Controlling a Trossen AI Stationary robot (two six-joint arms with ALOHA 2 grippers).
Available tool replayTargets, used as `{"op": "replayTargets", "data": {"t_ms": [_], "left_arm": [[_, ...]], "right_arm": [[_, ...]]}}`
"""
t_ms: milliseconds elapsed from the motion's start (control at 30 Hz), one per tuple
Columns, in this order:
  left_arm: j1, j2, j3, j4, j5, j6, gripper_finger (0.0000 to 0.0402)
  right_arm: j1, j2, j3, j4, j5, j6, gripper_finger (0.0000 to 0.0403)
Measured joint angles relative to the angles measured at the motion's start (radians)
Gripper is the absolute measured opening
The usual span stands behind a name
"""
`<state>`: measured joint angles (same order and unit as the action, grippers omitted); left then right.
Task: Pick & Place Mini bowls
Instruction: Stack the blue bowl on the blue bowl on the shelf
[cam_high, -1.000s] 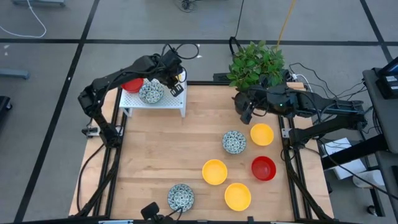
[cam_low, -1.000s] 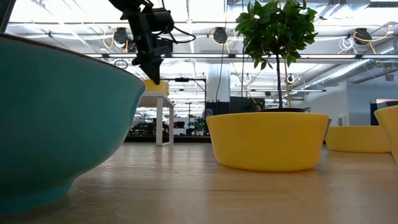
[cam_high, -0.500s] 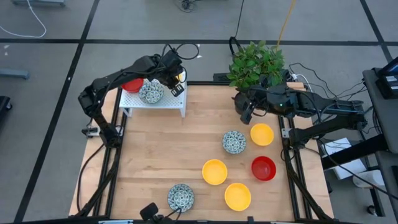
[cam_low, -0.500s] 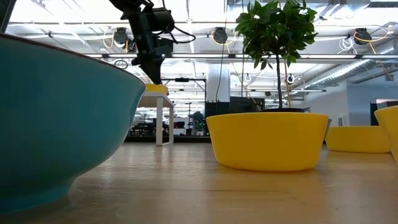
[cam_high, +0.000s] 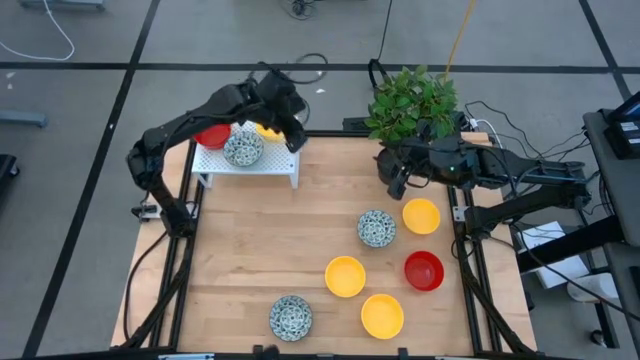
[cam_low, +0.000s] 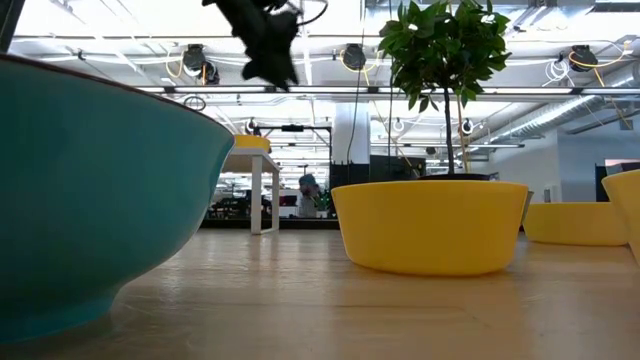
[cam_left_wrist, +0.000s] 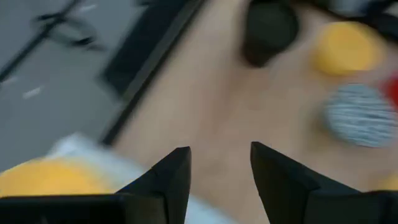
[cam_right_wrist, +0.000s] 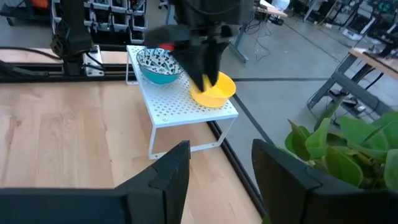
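The left gripper (cam_left_wrist: 214, 168) hangs with its dark fingers parted and empty, just above the small round yellow bowl (cam_right_wrist: 213, 91) on the white perforated metal rack (cam_right_wrist: 180, 102).

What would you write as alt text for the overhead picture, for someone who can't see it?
Seen from above, the left hand hovers open by a white rack holding red, speckled and yellow bowls. Six more bowls lie on the wooden table. The right hand waits, open, beside a potted plant.

Three mini bowls (cam_high: 243, 148) upright on white rack (cam_high: 262, 165); six upright on table (cam_high: 250, 240).
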<state>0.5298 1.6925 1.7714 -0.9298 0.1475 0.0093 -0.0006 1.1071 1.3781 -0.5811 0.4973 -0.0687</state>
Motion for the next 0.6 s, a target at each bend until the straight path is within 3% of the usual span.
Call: {"op": "replayTargets", "data": {"t_ms": [133, 300, 433, 600], "left_arm": [[-0.094, 0.000, 0.000, 0.018, 0.083, -0.013, 0.0168], [-0.239, 0.000, 0.000, -0.139, 0.111, -0.065, 0.0155], [-0.365, 0.002, -0.005, -0.273, 0.116, -0.211, 0.0150], [-0.534, 0.009, -0.046, -0.282, 0.115, -0.464, 0.0150]], "right_arm": [[0.000, -0.007, 0.000, -0.005, 0.000, -0.027, 0.0160], [0.000, -0.026, 0.000, -0.083, 0.000, -0.023, 0.0160], [0.000, -0.044, 0.000, -0.130, 0.000, -0.023, 0.0160], [0.000, -0.059, 0.000, -0.149, 0.000, -0.032, 0.0160]]}}
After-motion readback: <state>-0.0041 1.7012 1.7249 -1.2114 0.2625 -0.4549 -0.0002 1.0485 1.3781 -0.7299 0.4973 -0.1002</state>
